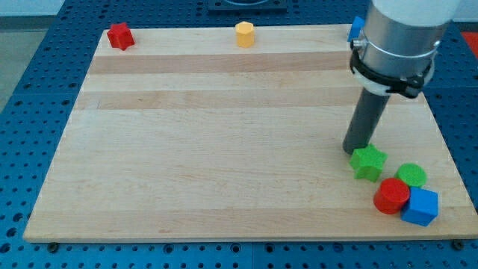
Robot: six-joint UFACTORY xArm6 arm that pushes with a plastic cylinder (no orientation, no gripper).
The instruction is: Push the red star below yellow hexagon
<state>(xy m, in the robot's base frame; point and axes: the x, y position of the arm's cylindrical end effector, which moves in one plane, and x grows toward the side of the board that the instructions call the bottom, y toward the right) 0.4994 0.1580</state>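
The red star (119, 36) lies at the top left corner of the wooden board (224, 134). The yellow hexagon (245, 34) lies at the board's top edge, near the middle, well to the right of the red star. My tip (354, 149) is at the view's right, far from both, touching the upper left side of a green star (368, 162).
A green cylinder (411, 175), a red cylinder (391, 196) and a blue cube (420, 206) cluster at the bottom right corner. A blue block (356, 28) shows partly behind the arm at the top right. The arm's grey body (399, 37) hangs over the right side.
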